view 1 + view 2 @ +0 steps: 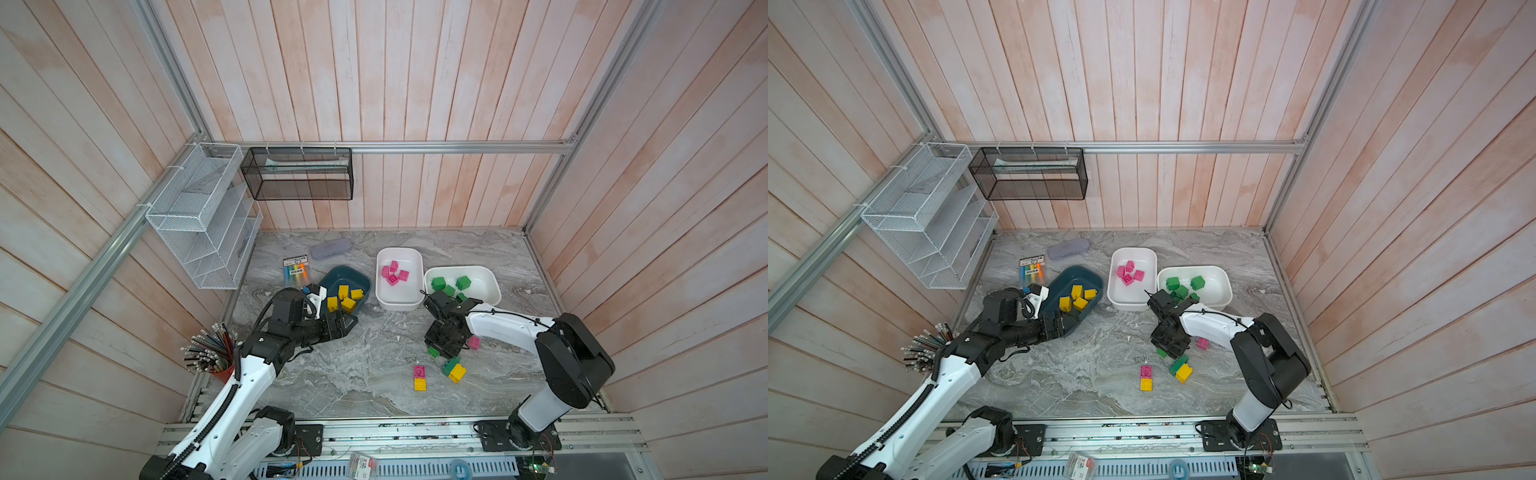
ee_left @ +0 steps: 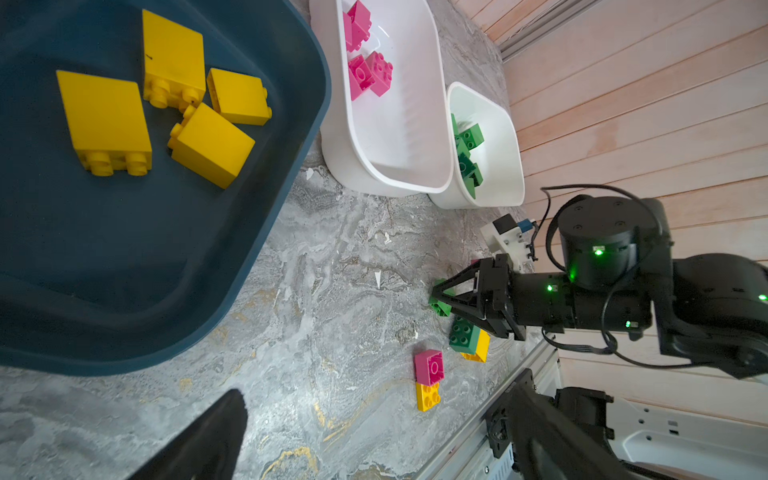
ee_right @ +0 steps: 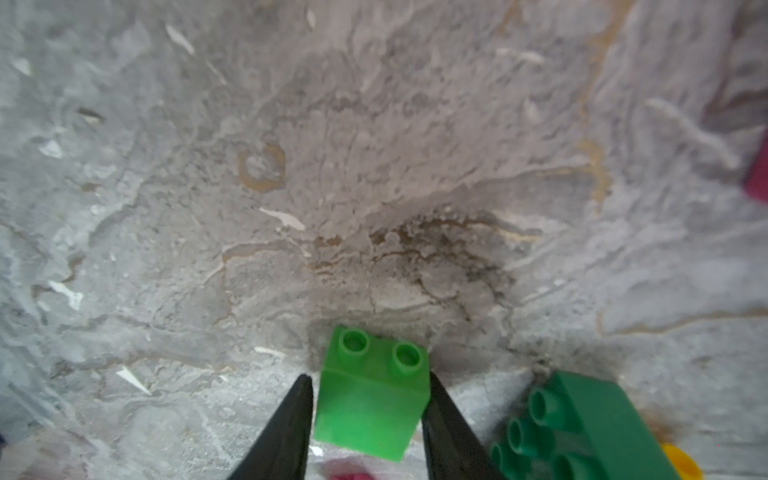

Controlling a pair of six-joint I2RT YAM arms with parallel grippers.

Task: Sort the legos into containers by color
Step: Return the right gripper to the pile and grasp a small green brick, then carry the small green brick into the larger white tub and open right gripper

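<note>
My right gripper [image 3: 370,380] is down on the tabletop, closing on a light green lego [image 3: 370,399] lying on its side; in both top views it is near the table's middle right [image 1: 433,352] [image 1: 1161,353]. Beside it lie a dark green lego [image 1: 451,365] on a yellow one [image 1: 458,372], a pink lego [image 1: 419,371] touching a yellow one [image 1: 420,384], and a lone pink lego [image 1: 473,342]. The teal container [image 1: 332,276] holds yellow legos [image 1: 347,299]. One white container [image 1: 399,305] holds pink legos, the other [image 1: 490,282] green ones. My left gripper [image 1: 347,322] hangs open and empty at the teal container's near edge.
A marker pack [image 1: 296,270] and a greyish oblong case [image 1: 331,248] lie behind the teal container. A cup of pencils [image 1: 216,357] stands at the left edge. A white wire basket [image 1: 203,216] and a black one [image 1: 297,172] hang on the walls.
</note>
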